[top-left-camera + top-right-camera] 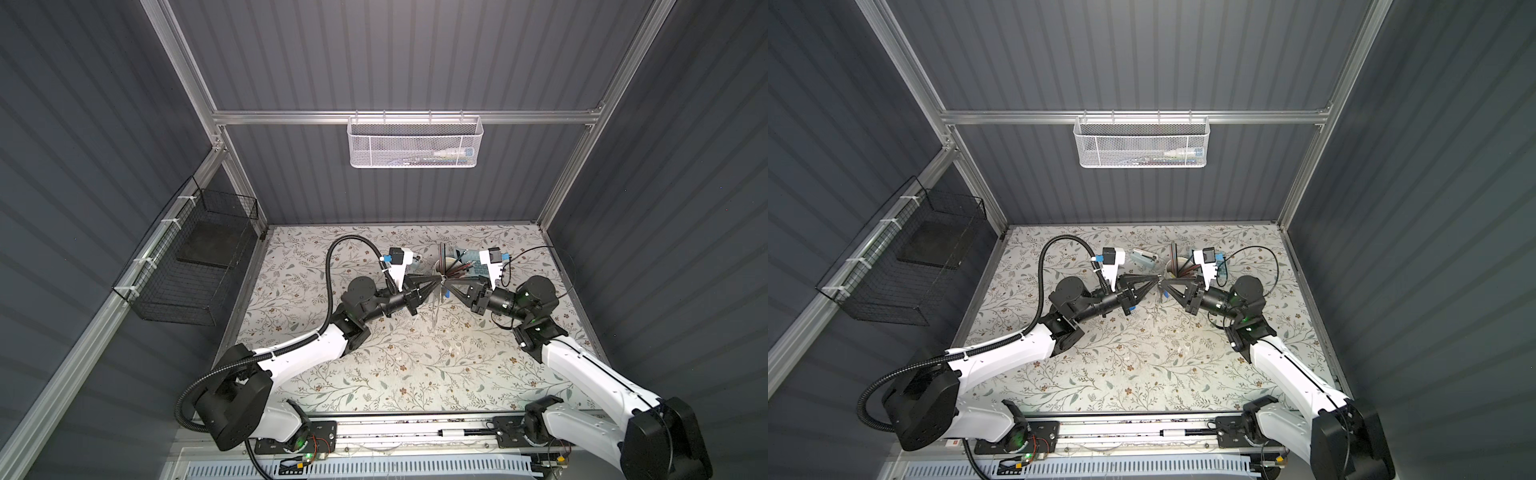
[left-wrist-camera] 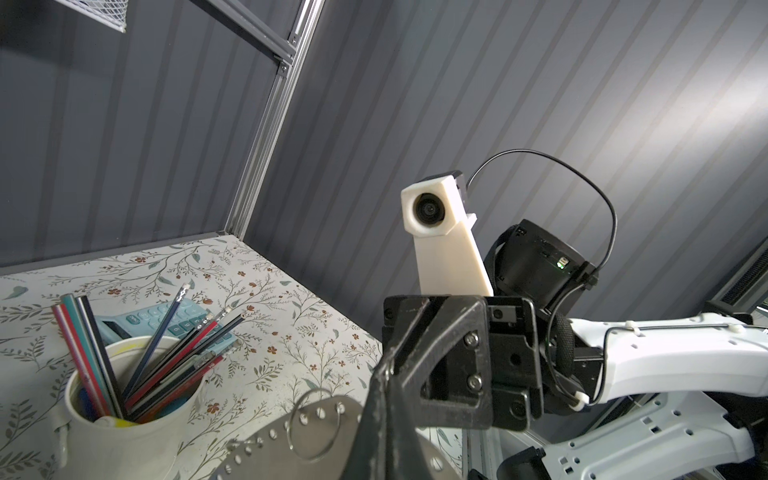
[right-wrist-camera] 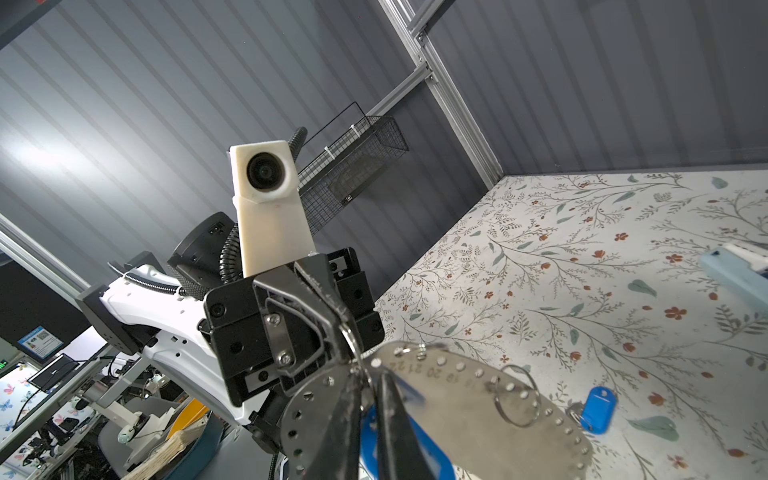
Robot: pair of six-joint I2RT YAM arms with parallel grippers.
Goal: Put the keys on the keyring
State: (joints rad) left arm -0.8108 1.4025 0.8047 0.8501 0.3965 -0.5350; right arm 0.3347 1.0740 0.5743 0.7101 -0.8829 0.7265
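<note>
Nearest to the right wrist camera, the right gripper (image 3: pixel 370 376) had its fingers drawn together at the tips, right at the rim of the keyring (image 3: pixel 478 411). The keyring was a flat grey plate with small holes and numbers along its edge. A first key (image 3: pixel 409 455) hung with its blue tag just under these fingers. I could not tell if the pinch was on this key's small ring or on the rim itself. Facing it, the left gripper (image 2: pixel 382 386) was closed firmly on the rim of the same plate and held it in the air above the table (image 1: pixel 415 365).

I judge that the step in hand was the threading of the first key. The next move calls for a small and exact motion, bringing the key's ring onto the rim while the left arm holds the plate steady. A slip there could drop the key.

A little further, the second key (image 3: pixel 596 409) seemed to lie on the table beyond the plate, not yet picked up. I could not be sure that it was free of the plate.

The right wrist view showed both blue tags. The left wrist view showed none, but it showed the cup (image 2: pixel 124 440) of pencils (image 2: pixel 166 357) and the calculator (image 2: pixel 183 320) behind it. In both top views the fingers met tip to tip over the middle of the table and the thin keyring was almost invisible. The stapler (image 1: pixel 1144 257) lay further back.
</note>
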